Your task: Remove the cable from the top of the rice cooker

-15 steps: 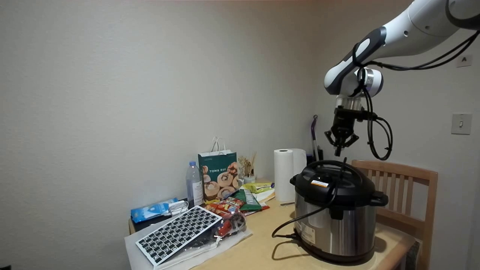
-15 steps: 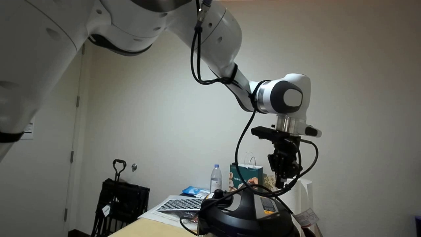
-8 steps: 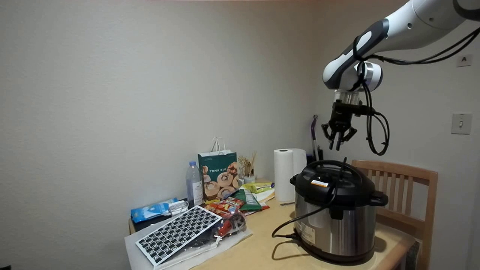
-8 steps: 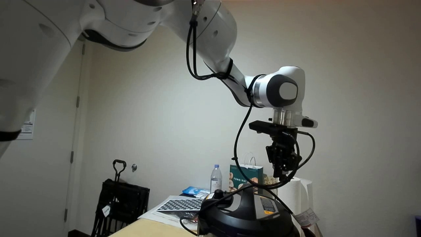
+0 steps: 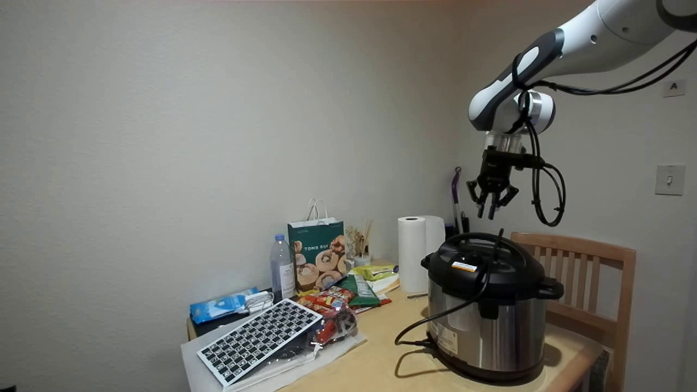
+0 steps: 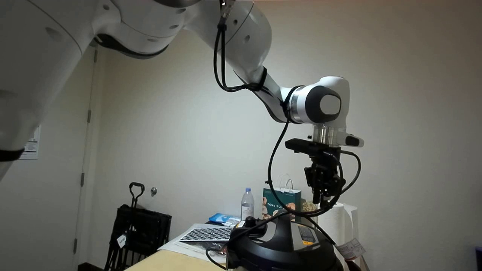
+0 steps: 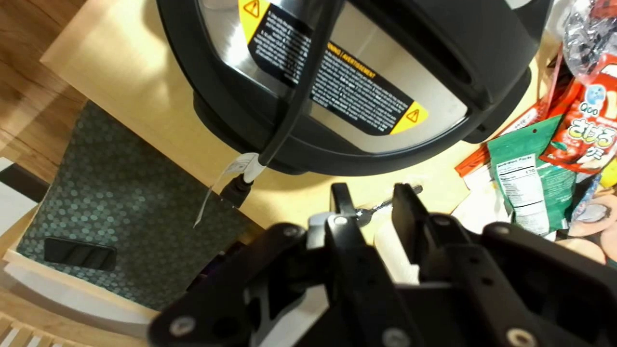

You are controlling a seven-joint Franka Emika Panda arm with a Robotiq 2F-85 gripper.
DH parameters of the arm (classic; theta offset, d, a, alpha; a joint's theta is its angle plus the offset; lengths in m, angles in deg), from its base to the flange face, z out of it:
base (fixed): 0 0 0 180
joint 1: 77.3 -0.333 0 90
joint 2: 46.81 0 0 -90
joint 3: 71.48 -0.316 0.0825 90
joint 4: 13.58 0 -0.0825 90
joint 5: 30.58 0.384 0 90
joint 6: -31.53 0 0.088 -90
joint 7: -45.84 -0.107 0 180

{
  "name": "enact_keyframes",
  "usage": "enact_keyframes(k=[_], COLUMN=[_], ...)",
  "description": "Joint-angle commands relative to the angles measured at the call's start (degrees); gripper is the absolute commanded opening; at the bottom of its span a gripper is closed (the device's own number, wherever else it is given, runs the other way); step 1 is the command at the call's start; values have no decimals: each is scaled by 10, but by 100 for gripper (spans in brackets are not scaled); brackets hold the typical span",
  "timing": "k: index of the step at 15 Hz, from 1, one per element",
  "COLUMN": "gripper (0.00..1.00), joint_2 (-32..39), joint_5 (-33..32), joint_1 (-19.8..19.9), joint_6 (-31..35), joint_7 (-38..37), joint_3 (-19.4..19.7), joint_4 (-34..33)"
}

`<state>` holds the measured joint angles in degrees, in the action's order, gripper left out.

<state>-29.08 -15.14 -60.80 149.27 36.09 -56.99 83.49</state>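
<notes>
While thin black cable (image 7: 306, 79) drapes the round steel-sided rice cooker (image 5: 496, 326) near the wooden counter's corner (image 7: 91, 55), a black gripper (image 5: 486, 214) hovers, fingers (image 7: 342, 200) apart for grasping, I'd guess.

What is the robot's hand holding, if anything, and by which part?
Nothing is held. The gripper is open and apart from the cable, which runs over the rice cooker.
</notes>
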Motion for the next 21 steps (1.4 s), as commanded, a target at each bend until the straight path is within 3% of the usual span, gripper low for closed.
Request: enact_keyframes(k=[1, 7, 8, 9, 10, 15, 20, 21], gripper=[59, 96, 78, 84, 100, 100, 100, 75], joint_2=[-22, -51, -22, -26, -29, -15, 22, 32], joint_5=[10, -20, -4, -7, -8, 16, 69, 79], joint_1=[-2, -22, -13, -16, -16, -10, 1, 2], joint_6=[-35, -43, -56, -56, -56, -54, -43, -39], joint_7=[-42, -108, -78, -86, -89, -149, -163, -162], joint_3=[-4, 2, -4, -3, -3, 6, 4, 3], joint_4=[25, 72, 37, 43, 46, 53, 41, 36])
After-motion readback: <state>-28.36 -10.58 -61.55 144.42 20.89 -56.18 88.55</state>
